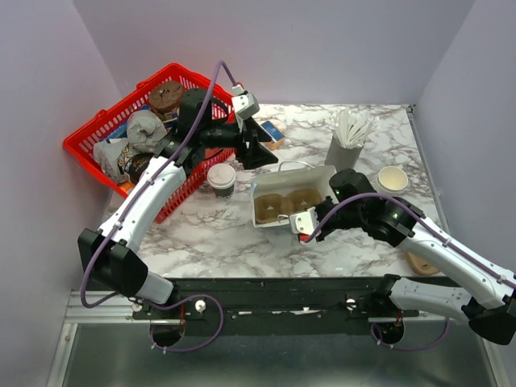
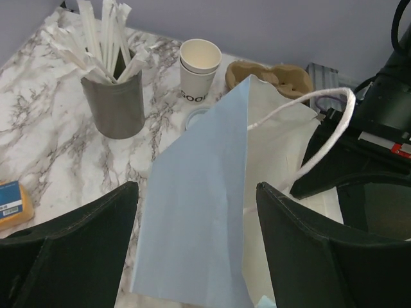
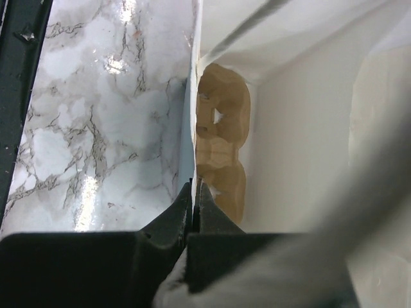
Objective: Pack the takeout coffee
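Note:
The takeout coffee (image 1: pixel 221 179), a dark cup with a white lid, stands upright on the marble between the red basket and the white paper bag (image 1: pixel 305 172). The bag stands open with a brown cardboard cup carrier (image 1: pixel 286 205) in its bottom. My right gripper (image 1: pixel 300 222) is shut on the bag's near wall; in the right wrist view the gripper (image 3: pixel 194 186) pinches that thin edge, with the carrier (image 3: pixel 221 128) just beyond. My left gripper (image 1: pixel 255 153) hovers open just right of and behind the coffee. In its wrist view the left gripper (image 2: pixel 196 186) frames the bag's side panel (image 2: pixel 199 212) without touching it; the coffee is out of that view.
The red basket (image 1: pixel 97 133) of clutter sits at the left under my left arm. A grey holder of wrapped straws (image 1: pixel 347 145) and lidless cream cups (image 1: pixel 393 179) stand at the back right. A blue-and-orange packet (image 1: pixel 272 131) lies behind the left gripper. Another cardboard carrier (image 2: pixel 270 74) lies at the front right, by my right arm.

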Controlling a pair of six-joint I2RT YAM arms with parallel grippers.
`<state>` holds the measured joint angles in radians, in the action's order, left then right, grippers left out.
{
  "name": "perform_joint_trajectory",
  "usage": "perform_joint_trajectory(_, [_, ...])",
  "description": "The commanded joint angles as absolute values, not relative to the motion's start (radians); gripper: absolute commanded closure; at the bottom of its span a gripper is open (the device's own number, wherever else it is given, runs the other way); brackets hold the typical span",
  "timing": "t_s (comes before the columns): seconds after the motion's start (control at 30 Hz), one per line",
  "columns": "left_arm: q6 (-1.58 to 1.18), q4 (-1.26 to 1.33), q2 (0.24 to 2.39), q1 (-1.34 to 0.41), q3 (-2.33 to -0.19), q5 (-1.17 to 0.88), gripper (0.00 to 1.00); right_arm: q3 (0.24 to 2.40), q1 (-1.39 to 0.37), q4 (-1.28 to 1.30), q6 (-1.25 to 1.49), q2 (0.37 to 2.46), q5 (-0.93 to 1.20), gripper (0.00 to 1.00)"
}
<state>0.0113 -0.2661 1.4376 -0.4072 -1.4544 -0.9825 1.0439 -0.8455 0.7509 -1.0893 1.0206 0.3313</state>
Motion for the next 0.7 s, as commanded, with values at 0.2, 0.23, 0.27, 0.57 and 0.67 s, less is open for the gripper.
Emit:
perform_joint_trajectory(0.2, [0.147, -0.371, 1.506, -0.445, -1.551, -0.924, 0.22, 1.101, -0.795, 0.790, -1.060, 1.057, 0.387, 0.99])
perform_joint_trajectory(0.23, [0.181, -0.374, 1.494, -0.442, -1.545, -0.920, 0.21, 1.109, -0.793, 0.801, -1.055, 1.061, 0.396, 1.00])
perform_joint_trajectory(0.27, [0.204, -0.403, 1.490, -0.442, -1.545, -0.936, 0.20, 1.112, -0.793, 0.802, -1.054, 1.066, 0.399, 0.99])
perform_joint_trajectory(0.57, [0.273, -0.411, 1.604, -0.506, -1.607, -0.977, 0.22, 1.143, -0.787, 0.819, -1.037, 1.107, 0.417, 1.00])
perform_joint_trajectory(0.67, [0.273, -0.417, 1.658, -0.528, -1.664, -1.008, 0.29, 1.160, -0.781, 0.831, -1.037, 1.124, 0.420, 1.00])
